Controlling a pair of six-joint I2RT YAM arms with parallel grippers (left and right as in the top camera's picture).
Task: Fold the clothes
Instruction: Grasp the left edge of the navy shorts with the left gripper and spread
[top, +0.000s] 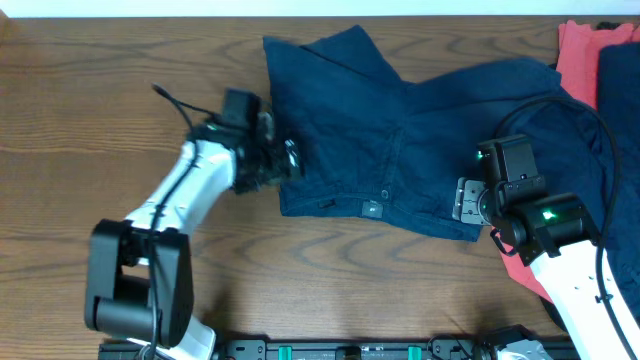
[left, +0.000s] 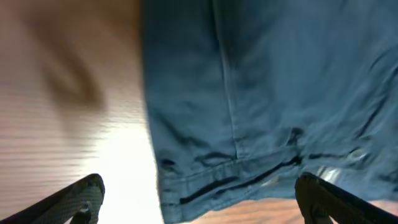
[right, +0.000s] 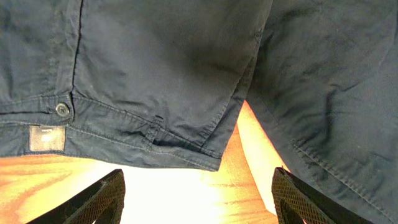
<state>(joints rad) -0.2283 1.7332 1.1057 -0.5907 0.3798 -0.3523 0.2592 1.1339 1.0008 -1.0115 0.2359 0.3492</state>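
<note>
Dark navy shorts (top: 370, 130) lie spread on the wooden table, with the waistband, button (top: 386, 193) and label toward the front edge. My left gripper (top: 285, 160) is open at the shorts' left waistband corner (left: 186, 186). My right gripper (top: 468, 200) is open at the right waistband corner (right: 205, 155), its fingers over bare table. The button (right: 61, 109) and label show in the right wrist view. A second navy garment (top: 620, 100) and a coral-red one (top: 580, 55) lie at the far right.
The wooden table (top: 100, 100) stretches left and front of the shorts. The right arm's black cable (top: 600, 140) loops over the navy cloth. Coral-red cloth (top: 520, 270) also shows under the right arm.
</note>
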